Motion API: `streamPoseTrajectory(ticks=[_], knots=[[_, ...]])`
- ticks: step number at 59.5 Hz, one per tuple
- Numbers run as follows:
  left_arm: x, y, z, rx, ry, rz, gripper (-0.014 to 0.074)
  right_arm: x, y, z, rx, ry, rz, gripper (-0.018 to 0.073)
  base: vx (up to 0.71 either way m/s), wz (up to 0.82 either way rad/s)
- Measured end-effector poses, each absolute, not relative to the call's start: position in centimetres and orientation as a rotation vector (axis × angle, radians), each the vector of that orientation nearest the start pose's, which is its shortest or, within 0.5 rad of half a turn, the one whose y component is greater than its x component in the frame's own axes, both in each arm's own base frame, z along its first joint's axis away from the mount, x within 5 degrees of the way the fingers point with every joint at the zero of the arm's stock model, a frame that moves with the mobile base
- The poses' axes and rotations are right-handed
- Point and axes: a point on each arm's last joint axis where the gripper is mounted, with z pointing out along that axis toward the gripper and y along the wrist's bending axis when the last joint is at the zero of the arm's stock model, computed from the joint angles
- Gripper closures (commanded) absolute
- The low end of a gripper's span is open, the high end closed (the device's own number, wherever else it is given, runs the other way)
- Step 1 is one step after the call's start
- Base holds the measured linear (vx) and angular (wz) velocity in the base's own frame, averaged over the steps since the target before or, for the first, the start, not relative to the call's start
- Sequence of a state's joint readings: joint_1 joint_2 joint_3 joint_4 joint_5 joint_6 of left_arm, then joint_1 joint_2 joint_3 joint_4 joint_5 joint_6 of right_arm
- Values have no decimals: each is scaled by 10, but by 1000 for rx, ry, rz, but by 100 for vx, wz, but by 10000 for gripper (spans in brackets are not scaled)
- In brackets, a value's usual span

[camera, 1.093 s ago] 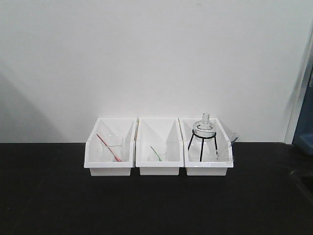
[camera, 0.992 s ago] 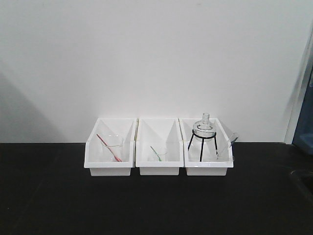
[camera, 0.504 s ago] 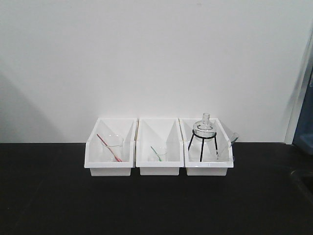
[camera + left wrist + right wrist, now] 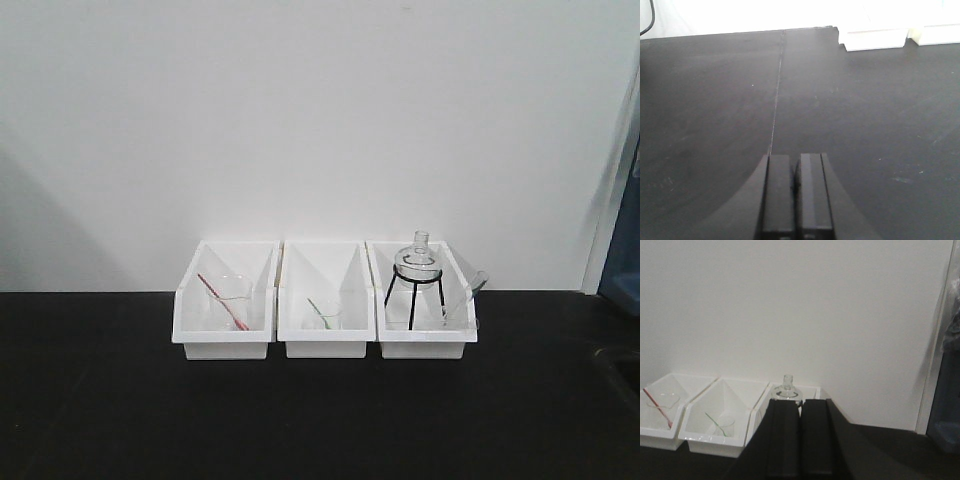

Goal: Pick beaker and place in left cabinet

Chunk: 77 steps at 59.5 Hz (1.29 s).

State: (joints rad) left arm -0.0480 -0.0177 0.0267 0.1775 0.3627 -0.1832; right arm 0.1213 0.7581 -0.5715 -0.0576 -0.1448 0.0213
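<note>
Three clear beakers stand in white bins on the black counter. One with a red rod (image 4: 232, 298) is in the left bin, a smaller one with a green rod (image 4: 325, 316) is in the middle bin, and one with a clear rod (image 4: 455, 312) is in the right bin. The first two also show in the right wrist view (image 4: 662, 402) (image 4: 725, 424). My left gripper (image 4: 795, 159) is shut and empty, low over bare counter. My right gripper (image 4: 800, 402) is shut and empty, short of the right bin. The left cabinet is out of view.
A round glass flask on a black tripod (image 4: 417, 270) stands in the right bin (image 4: 425, 345). A white wall rises right behind the bins. A blue unit (image 4: 625, 270) and a door frame show at the far right. The left bin's corner (image 4: 872, 39) shows ahead of my left gripper.
</note>
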Motion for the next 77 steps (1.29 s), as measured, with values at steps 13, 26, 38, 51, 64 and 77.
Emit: streamPoseTrajectory(ticks=[13, 26, 38, 51, 64, 77], knots=[[53, 3, 173, -15, 1850, 13, 593, 167, 21, 343, -68, 1547, 135, 300, 0, 0], [53, 3, 173, -15, 1850, 13, 593, 167, 21, 343, -38, 1548, 166, -132, 0, 0], [53, 3, 173, -15, 1850, 13, 593, 167, 21, 343, -26, 1549, 177, -162, 0, 0], [53, 3, 173, -15, 1850, 13, 593, 169, 22, 334, -13, 1539, 206, -92, 0, 0], [53, 3, 173, -15, 1850, 13, 593, 162, 44, 257, -203, 1607, 283, -8, 0, 0], [53, 3, 173, -15, 1850, 13, 593, 136, 66, 192, -413, 1635, 460, 16, 0, 0]])
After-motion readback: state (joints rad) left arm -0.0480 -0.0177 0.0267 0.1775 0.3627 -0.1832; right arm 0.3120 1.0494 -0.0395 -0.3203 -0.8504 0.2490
